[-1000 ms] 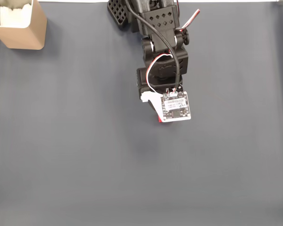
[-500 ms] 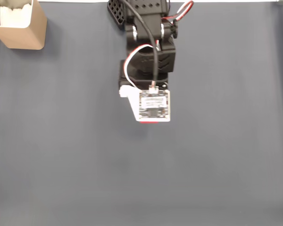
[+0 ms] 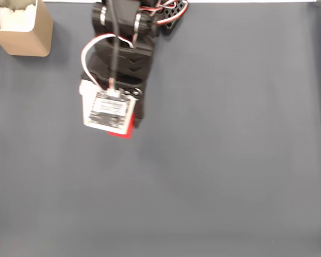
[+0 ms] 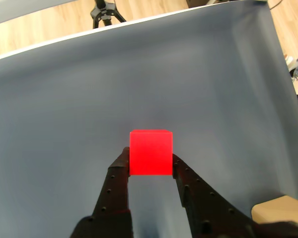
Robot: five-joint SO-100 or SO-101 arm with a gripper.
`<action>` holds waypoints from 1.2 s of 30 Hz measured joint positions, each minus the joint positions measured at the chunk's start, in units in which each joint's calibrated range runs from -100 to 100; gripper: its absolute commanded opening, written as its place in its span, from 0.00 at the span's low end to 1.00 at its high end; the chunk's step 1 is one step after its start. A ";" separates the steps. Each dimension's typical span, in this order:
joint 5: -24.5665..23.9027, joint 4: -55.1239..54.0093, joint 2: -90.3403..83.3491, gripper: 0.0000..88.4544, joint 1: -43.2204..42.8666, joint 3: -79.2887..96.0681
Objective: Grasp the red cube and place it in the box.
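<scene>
In the wrist view the red cube [image 4: 150,152] is clamped between my two black fingers [image 4: 118,173], held above the grey mat, so my gripper [image 4: 150,161] is shut on it. From the fixed view the arm reaches down from the top edge, and a sliver of the red cube [image 3: 121,131] shows under the wrist camera board; my gripper [image 3: 119,128] is mostly hidden beneath that board. The tan box [image 3: 22,27] stands at the top left corner, well left of the gripper. A corner of the box [image 4: 280,210] appears at the wrist view's lower right.
A dark grey mat [image 3: 230,160] covers the table, open to the right and below the arm. In the wrist view a wooden floor and a black tripod foot [image 4: 105,9] lie beyond the mat's far edge.
The arm has swung left across the mat towards the box side, carrying the red cube with it. The gripper has stayed shut on the cube.
</scene>
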 measured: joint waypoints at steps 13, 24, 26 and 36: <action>0.05 4.14 3.65 0.00 11.42 -9.76; -0.93 5.57 6.86 0.00 19.29 -14.65; -1.07 5.57 7.29 0.00 20.55 -14.65; -2.00 5.57 8.86 0.00 27.37 -16.46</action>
